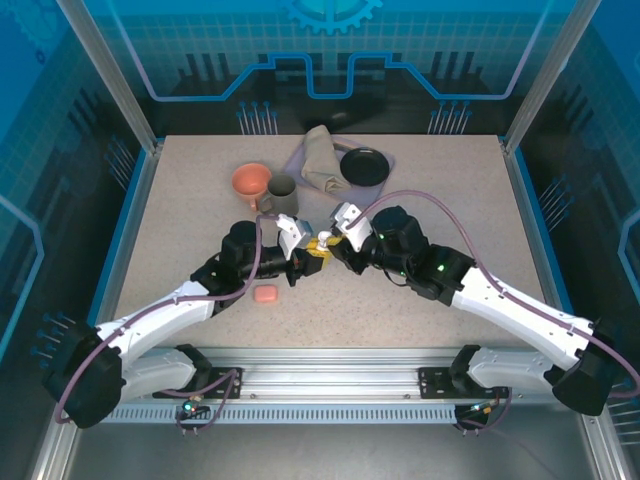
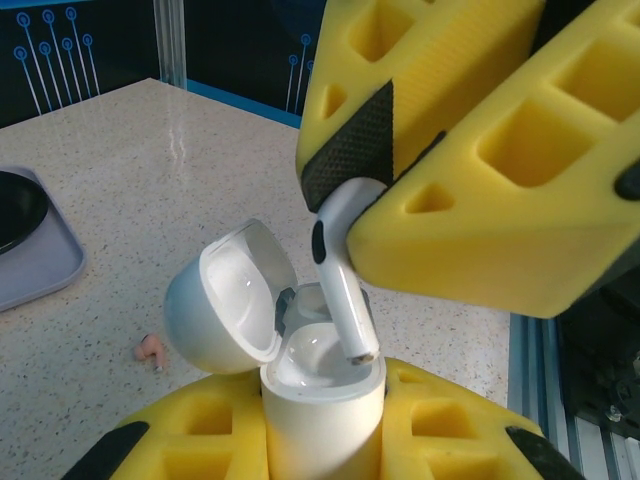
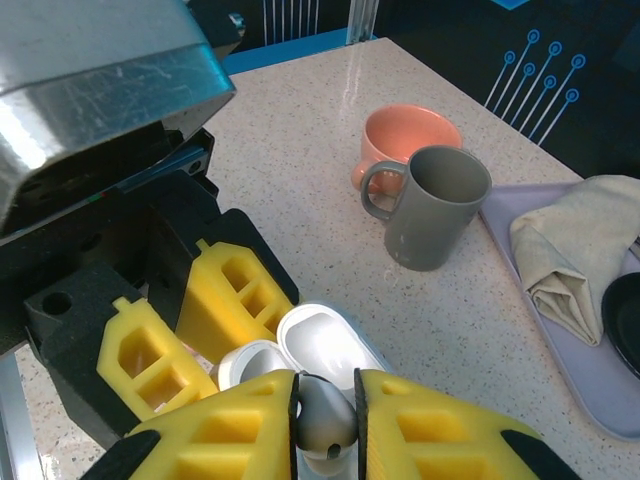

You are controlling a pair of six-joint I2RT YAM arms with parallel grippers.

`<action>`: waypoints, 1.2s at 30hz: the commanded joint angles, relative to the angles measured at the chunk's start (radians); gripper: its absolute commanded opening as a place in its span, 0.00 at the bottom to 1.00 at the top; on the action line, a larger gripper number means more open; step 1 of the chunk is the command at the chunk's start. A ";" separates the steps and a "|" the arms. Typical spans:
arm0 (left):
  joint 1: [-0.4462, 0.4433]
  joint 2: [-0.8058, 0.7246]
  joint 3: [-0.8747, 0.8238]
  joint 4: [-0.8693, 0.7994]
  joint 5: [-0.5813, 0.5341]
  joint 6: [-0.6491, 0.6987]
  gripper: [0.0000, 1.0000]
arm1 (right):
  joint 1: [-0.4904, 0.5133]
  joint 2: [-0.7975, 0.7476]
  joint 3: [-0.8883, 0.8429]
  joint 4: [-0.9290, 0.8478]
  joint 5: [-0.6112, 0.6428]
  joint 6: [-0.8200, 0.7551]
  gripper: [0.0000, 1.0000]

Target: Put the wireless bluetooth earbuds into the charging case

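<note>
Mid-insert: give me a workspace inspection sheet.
Surface: speckled tabletop, no spill seen.
Job's things: white case, lid open, held upright by left gripper; white earbud in right gripper, stem tip over the case's well, not seated; pink earbud and pink case loose on the table.
Clutter: orange cup, grey mug; cloth and black dish on tray, far side.
Grippers: both shut on their loads.
Cables: purple cable along each arm.
Surroundings: blue panels, metal rail at near edge.

Left claw [image 1: 306, 259] tip-to-tip with right claw [image 1: 328, 243], pink case [image 1: 265, 294] lying nearby

Speckled beige table [image 1: 180, 230], blue panel walls [image 1: 200, 50]
</note>
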 commanded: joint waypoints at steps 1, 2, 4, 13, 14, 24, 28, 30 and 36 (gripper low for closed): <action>-0.008 -0.013 0.029 0.026 0.027 -0.006 0.00 | 0.020 0.010 0.031 0.023 0.008 -0.016 0.22; -0.007 -0.014 0.028 0.028 0.026 -0.005 0.00 | 0.020 0.012 0.031 0.022 0.014 -0.015 0.22; -0.008 -0.015 0.025 0.030 0.029 -0.006 0.00 | 0.021 0.018 0.033 0.021 0.016 -0.019 0.22; -0.007 -0.016 0.023 0.035 0.030 -0.004 0.00 | 0.028 0.043 0.055 0.004 -0.022 -0.024 0.22; -0.008 -0.017 0.023 0.035 0.032 -0.003 0.00 | 0.027 0.043 0.055 0.003 -0.034 -0.023 0.22; -0.008 -0.020 0.021 0.041 0.033 0.000 0.00 | 0.026 0.058 0.058 -0.027 -0.089 -0.006 0.23; -0.007 -0.020 0.017 0.051 0.032 -0.002 0.00 | 0.009 0.056 0.051 -0.022 -0.131 0.020 0.25; -0.008 -0.021 0.014 0.058 0.034 -0.001 0.00 | -0.007 0.054 0.048 -0.014 -0.170 0.038 0.26; -0.008 -0.019 0.000 0.099 0.035 0.001 0.00 | -0.056 0.036 0.051 0.003 -0.258 0.089 0.35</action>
